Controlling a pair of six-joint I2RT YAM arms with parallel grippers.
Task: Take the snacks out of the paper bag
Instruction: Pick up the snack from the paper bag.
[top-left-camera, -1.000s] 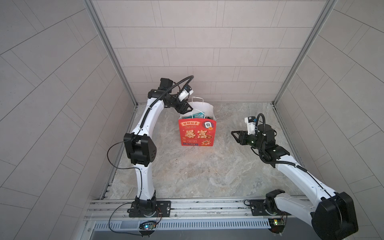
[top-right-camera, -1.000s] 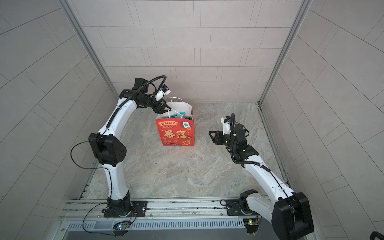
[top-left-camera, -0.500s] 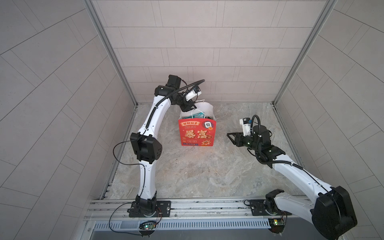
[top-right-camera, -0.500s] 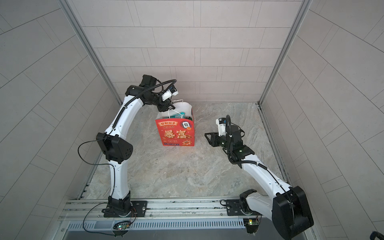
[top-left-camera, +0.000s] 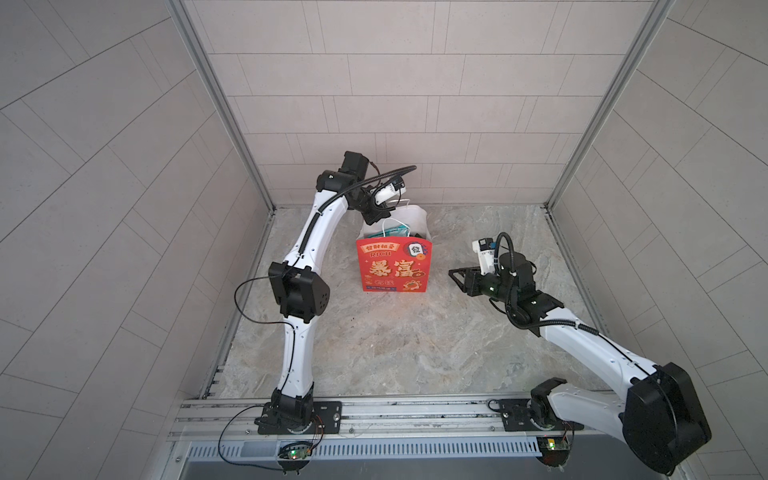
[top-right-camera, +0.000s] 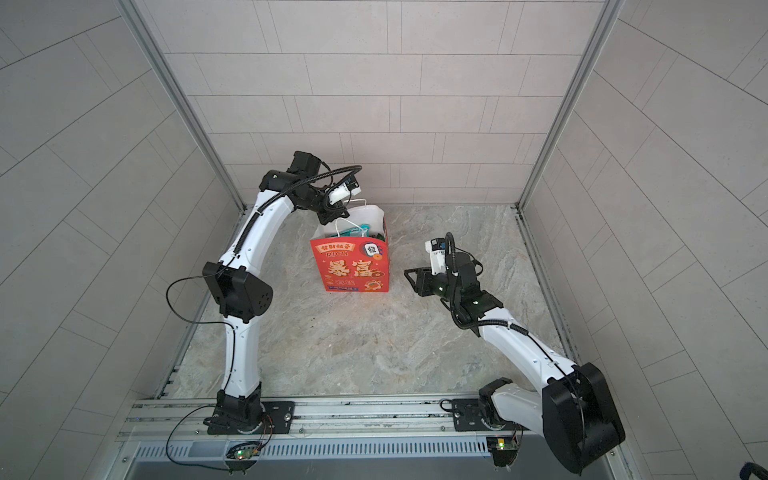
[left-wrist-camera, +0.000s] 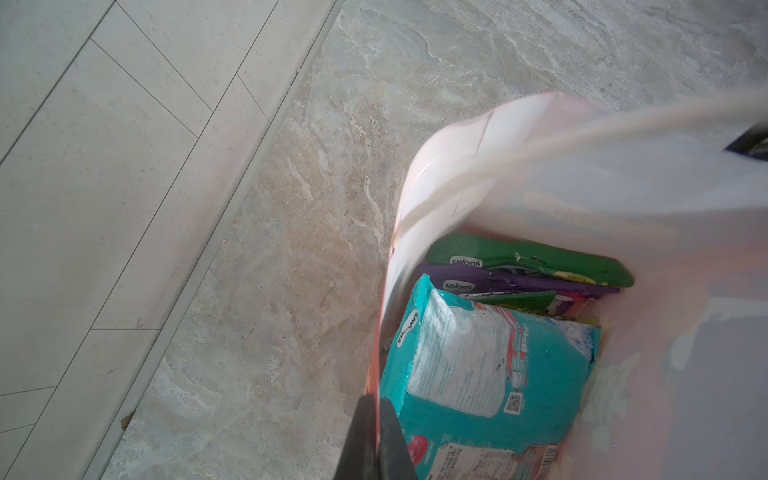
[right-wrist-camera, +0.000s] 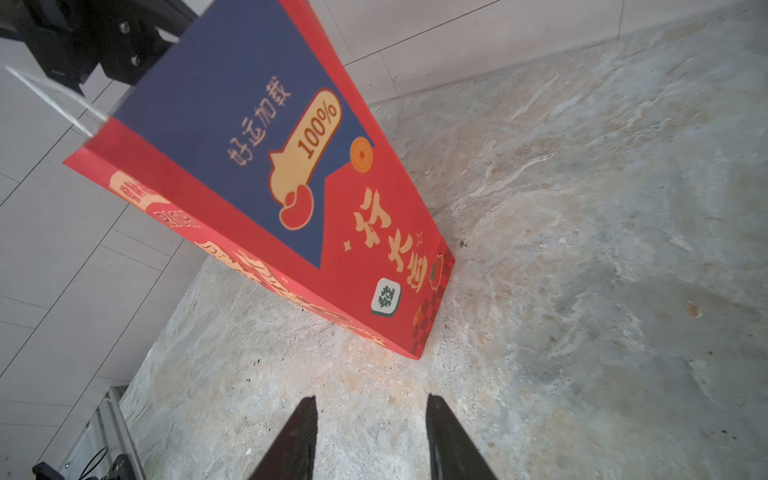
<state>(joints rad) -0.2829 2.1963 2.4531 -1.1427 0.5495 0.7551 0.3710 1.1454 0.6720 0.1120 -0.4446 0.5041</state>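
paper bag (top-left-camera: 392, 266): red, upright, snacks (left-wrist-camera: 490, 357) inside | left tool (left-wrist-camera: 376, 415): pinching its rim | right tool (right-wrist-camera: 372, 399): parted, empty

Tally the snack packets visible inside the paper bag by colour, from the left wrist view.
teal packet: 1
purple packet: 1
green packets: 2, the second only a green sliver between the purple and the teal
Total: 4 visible in the paper bag; more may lie hidden underneath.
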